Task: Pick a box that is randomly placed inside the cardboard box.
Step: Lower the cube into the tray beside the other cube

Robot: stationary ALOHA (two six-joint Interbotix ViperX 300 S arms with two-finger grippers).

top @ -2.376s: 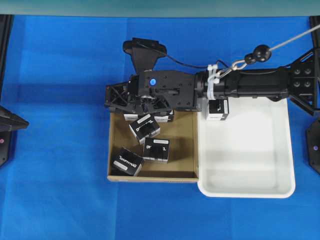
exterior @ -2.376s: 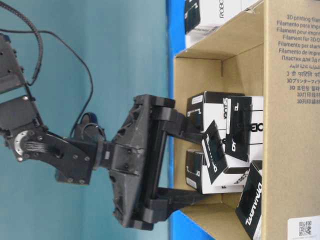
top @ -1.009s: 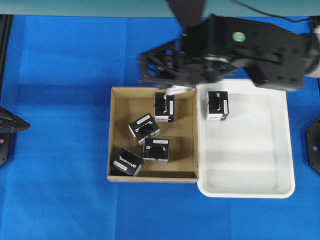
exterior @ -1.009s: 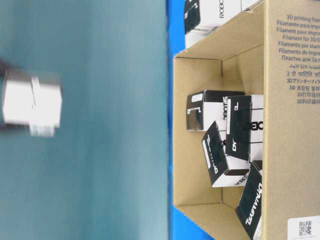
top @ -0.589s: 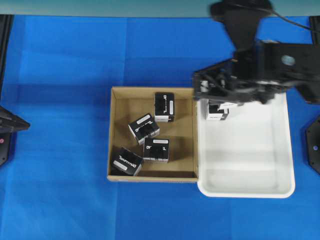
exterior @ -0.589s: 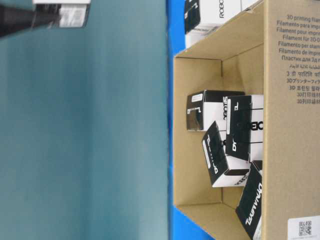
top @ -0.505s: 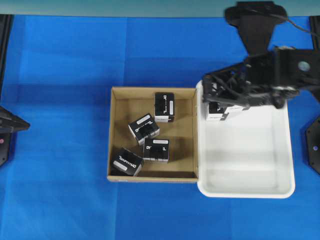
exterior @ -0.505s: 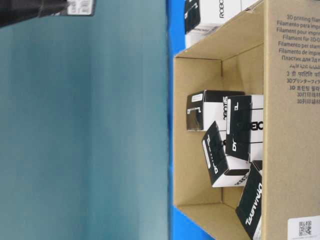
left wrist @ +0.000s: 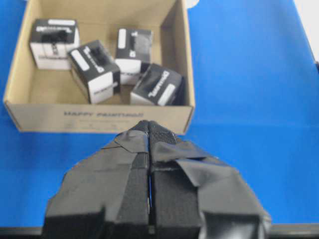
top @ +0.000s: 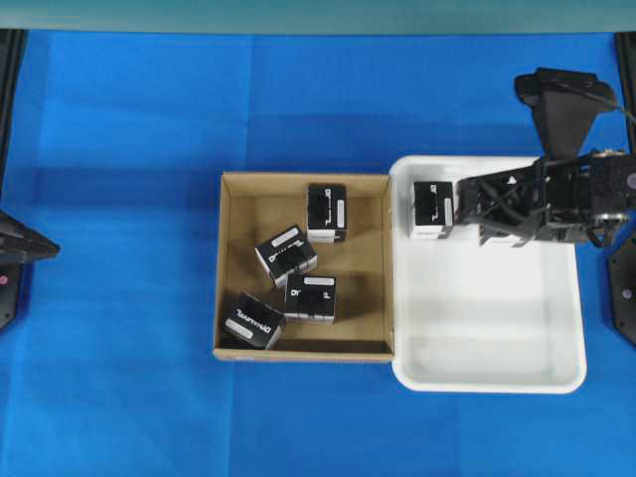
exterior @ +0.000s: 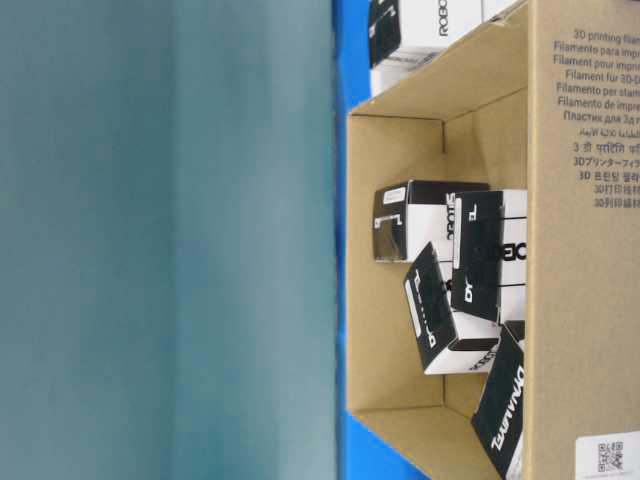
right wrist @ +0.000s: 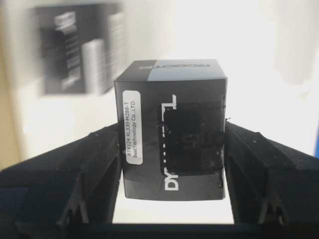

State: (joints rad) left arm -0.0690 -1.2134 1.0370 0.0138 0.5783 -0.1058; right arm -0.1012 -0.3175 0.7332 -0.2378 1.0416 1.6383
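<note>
The box (right wrist: 172, 144) is a black cuboid carton with white "DY…" lettering and a white label strip along its left edge. The right tool (right wrist: 172, 164) pinches it by its two side faces above the white tray (top: 497, 348). Its long axis runs away from the wrist camera.

Count: four boxes lie in the cardboard box (top: 231, 268); one box (top: 431, 209) rests in the tray's far-left corner.

The left tool (left wrist: 149, 149) has its fingers pressed together.

My right gripper (right wrist: 172, 164) has matte black ribbed fingers (right wrist: 94, 164); my left gripper (left wrist: 149, 130) wears wrinkled black tape over its pads.
</note>
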